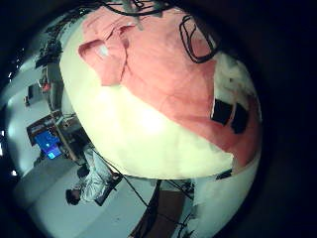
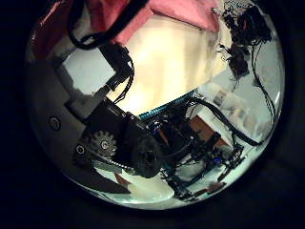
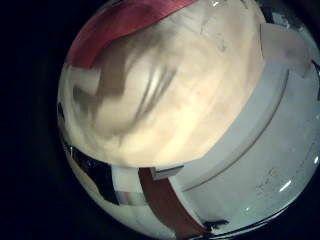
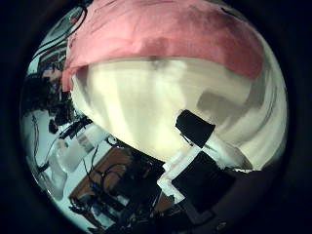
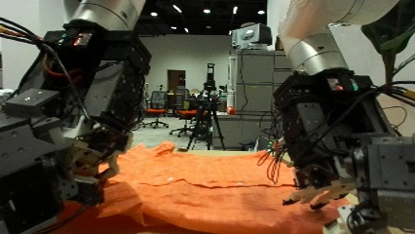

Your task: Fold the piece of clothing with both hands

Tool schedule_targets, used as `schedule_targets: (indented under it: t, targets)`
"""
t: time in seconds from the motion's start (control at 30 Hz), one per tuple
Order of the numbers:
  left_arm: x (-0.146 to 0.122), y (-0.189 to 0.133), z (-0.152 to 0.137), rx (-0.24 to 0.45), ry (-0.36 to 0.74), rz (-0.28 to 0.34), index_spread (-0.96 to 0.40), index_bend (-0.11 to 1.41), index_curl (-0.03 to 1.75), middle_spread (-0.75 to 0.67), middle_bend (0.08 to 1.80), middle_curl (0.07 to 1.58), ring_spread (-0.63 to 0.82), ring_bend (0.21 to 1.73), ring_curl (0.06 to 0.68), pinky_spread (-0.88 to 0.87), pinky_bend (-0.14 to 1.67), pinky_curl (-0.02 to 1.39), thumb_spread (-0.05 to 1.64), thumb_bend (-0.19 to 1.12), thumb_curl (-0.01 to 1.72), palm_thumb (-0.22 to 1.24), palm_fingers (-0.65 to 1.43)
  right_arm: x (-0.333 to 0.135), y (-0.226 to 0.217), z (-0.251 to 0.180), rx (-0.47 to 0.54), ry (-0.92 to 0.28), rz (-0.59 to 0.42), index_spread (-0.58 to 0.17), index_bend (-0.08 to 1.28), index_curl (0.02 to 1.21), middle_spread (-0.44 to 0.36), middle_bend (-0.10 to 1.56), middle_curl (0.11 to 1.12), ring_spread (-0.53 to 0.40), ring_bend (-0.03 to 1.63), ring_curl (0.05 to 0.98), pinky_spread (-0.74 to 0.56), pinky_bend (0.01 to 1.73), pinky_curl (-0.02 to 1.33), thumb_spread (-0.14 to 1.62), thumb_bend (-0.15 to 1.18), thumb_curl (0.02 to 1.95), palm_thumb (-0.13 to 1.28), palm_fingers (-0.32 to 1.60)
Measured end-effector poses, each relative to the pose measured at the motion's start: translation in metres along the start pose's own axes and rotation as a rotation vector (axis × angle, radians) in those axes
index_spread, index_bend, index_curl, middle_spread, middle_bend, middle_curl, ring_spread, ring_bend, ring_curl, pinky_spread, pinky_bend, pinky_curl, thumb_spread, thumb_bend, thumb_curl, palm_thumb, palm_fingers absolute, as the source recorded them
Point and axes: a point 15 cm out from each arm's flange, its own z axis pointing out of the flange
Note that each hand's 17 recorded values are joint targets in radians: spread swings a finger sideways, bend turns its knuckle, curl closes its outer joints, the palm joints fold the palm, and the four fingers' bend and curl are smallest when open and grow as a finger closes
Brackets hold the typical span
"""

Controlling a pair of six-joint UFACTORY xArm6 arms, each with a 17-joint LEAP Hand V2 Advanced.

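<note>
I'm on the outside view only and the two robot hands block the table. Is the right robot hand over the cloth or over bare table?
Observer: Its thumb side palm view shows mostly bare table under the right robot hand; the cloth ends in a straight edge beside that patch.
Operator: And under the left one?
Observer: The little finger side palm view of the left robot hand shows the cloth spread flat over part of the table, with bare tabletop beside it.

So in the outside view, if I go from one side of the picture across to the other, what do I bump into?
Left robot hand → orange piece of clothing spread on the table → right robot hand.
</note>
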Motion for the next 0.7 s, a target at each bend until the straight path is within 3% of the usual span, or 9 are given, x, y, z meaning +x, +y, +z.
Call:
schedule_targets:
  t: [0.2, 0.4, 0.5, 0.7]
  targets:
    - [0.000, 0.000, -0.001, 0.005, -0.002, 0.000, -0.68, 0.20, 1.43, -0.65, 0.73, 1.31, -0.45, 1.36, 0.534, -0.67, 1.15, 0.57, 0.93, -0.01, 0.75, 0.94, 0.98, 0.011, -0.002, 0.000, 0.002, 0.054, 0.029, -0.310, 0.20, 0.33, -0.117, 0.35, 0.40, -0.133, 0.58, 0.266, 0.01, 0.21, 0.25, 1.00, -0.01, 0.36, 0.78, 0.61]
    - [-0.001, 0.003, -0.003, 0.007, -0.004, -0.003, -0.67, 0.19, 1.45, -0.66, 0.71, 1.32, -0.46, 1.35, 0.533, -0.67, 1.13, 0.57, 0.93, -0.01, 0.76, 0.94, 0.99, 0.019, -0.003, -0.002, 0.007, 0.128, 0.052, -0.417, 0.27, 0.38, -0.252, 0.45, 0.45, -0.332, 0.72, 0.323, -0.42, 0.47, 0.29, 0.97, -0.02, 0.38, 0.84, 1.19]
    - [-0.001, 0.004, -0.005, 0.006, -0.006, 0.001, -0.66, 0.19, 1.46, -0.66, 0.71, 1.32, -0.46, 1.34, 0.533, -0.67, 1.13, 0.57, 0.93, -0.01, 0.76, 0.94, 1.00, 0.020, -0.003, -0.002, 0.008, 0.128, 0.060, -0.425, 0.44, 0.47, -0.263, 0.61, 0.52, -0.339, 0.81, 0.377, -0.54, 0.58, 0.34, 0.99, -0.01, 0.38, 0.86, 1.44]
    - [-0.005, 0.016, -0.010, -0.028, -0.023, 0.005, -0.65, 0.18, 1.48, -0.66, 0.69, 1.33, -0.45, 1.34, 0.536, -0.67, 1.12, 0.58, 0.93, -0.01, 0.76, 0.94, 1.00, 0.024, 0.000, -0.009, 0.020, 0.123, 0.062, -0.372, 0.73, 0.61, -0.221, 0.88, 0.63, -0.294, 1.01, 0.470, -0.56, 0.80, 0.44, 1.13, 0.01, 0.39, 0.92, 1.43]
